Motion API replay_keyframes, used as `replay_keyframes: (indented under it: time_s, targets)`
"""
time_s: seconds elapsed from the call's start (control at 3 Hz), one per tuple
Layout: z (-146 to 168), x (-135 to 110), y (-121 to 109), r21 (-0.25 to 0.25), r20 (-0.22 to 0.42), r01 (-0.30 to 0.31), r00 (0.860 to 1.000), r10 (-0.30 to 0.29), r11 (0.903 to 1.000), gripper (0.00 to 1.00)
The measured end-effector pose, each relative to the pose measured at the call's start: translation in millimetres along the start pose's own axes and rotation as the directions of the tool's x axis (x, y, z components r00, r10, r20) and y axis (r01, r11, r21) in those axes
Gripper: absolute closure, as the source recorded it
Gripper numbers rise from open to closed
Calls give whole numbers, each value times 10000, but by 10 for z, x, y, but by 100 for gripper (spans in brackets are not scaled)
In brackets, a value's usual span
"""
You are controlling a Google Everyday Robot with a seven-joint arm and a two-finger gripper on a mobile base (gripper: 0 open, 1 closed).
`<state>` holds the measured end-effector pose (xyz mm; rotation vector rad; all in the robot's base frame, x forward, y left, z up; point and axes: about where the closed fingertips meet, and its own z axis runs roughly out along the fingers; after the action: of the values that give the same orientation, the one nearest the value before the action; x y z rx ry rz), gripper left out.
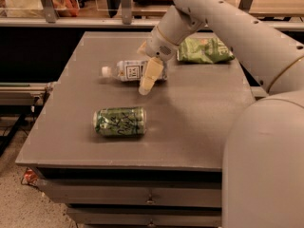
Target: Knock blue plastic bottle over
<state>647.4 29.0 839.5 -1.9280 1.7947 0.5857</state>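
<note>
The blue plastic bottle [127, 71] lies on its side on the grey table [199, 108], with its white cap pointing left and its white-and-dark label facing up. My gripper [143, 69] is at the bottle's right end, open. One cream finger [149, 76] hangs in front of the bottle, and the other finger's tip [141, 46] shows behind it. The arm reaches in from the upper right.
A green drink can [119, 121] lies on its side near the table's front left. A green snack bag [204, 50] lies at the back right. Shelving and frames stand behind the table. The robot's body fills the right foreground.
</note>
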Motion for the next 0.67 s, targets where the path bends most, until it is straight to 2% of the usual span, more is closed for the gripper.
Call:
replay_keyframes:
  time_s: [0.33,0.67]
  targets:
    - [-246,144,-39,462,1160,-718,9911,661,9963,0]
    - [-592,480,-92,1052,3400,-1770,9312,1318,9786,0]
